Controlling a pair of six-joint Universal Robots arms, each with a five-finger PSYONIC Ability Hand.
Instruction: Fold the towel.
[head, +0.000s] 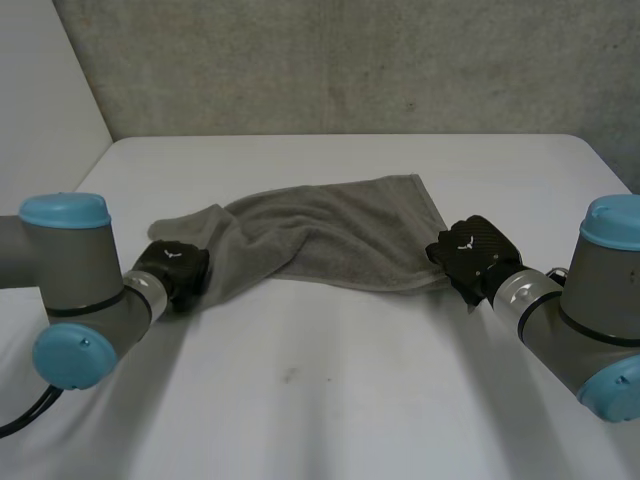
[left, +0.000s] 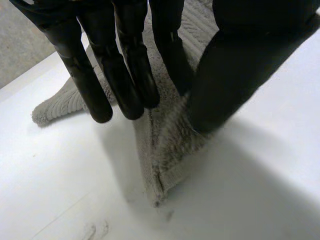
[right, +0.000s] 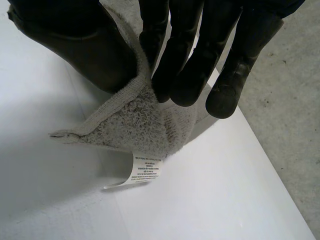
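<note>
Both hands are pinching the grey towel (head: 320, 235), which is lying rumpled across the middle of the white table (head: 350, 400). At the towel's left end, the left hand (head: 172, 270) is squeezing cloth between its thumb and straight fingers (left: 125, 70), just above a corner that is touching the table. At the near right corner, the right hand (head: 470, 255) is pinching the edge between thumb and fingers (right: 185, 60). That corner is lifting slightly, and a white label (right: 145, 170) is hanging under it.
</note>
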